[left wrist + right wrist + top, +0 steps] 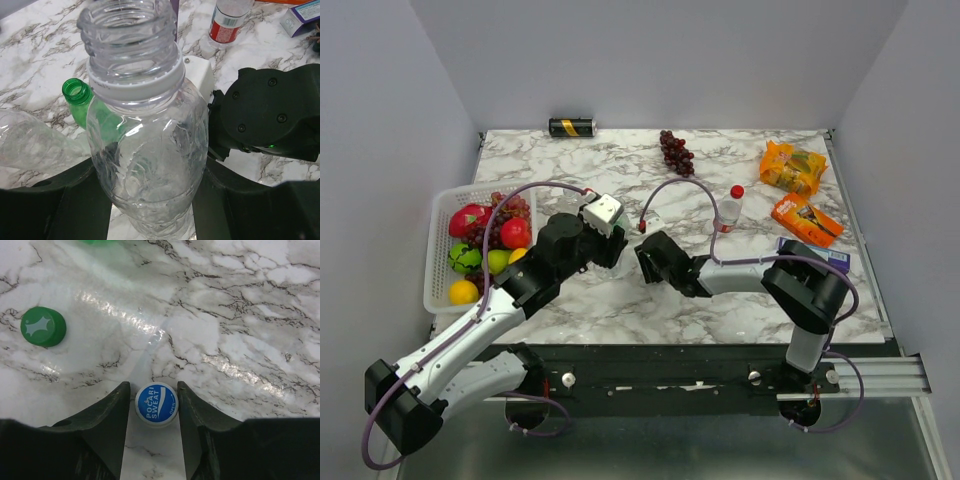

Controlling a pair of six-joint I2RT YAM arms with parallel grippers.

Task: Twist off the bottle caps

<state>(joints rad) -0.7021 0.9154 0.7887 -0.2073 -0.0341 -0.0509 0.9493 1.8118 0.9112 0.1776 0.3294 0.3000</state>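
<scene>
Count four bottles in your left wrist view. One clear bottle [147, 150] is upright with an open neck, and the left gripper [150, 205] clamps its lower body between both fingers. One green bottle [82, 102], also uncapped, is just behind it. A second clear bottle [27, 145] lies on its side to the left. One red-label bottle [227, 20] stands farther off, right of the table's centre.

There are three caps. The red cap [737, 191] is on the red-label bottle. The green cap [43, 326] is loose on the marble. The blue-white Pocari Sweat cap [156, 404] sits between the fingers of the right gripper [155, 392]. Its jaws are narrowly apart, with a thin gap on one side, so you cannot tell if they pinch it.

The surface is a white marble table [740, 310], boxed by grey walls [650, 60].

The top view shows:
- one can [572, 127] at the far edge near the far left corner
- one bunch of grapes [677, 152] mid far edge
- two orange snack packs [792, 167] toward the far right corner
- one box [817, 256] by the right edge
- one white basket [433, 250] of fruit at the left edge

From above, the arms hide the held bottle and the loose caps.
</scene>
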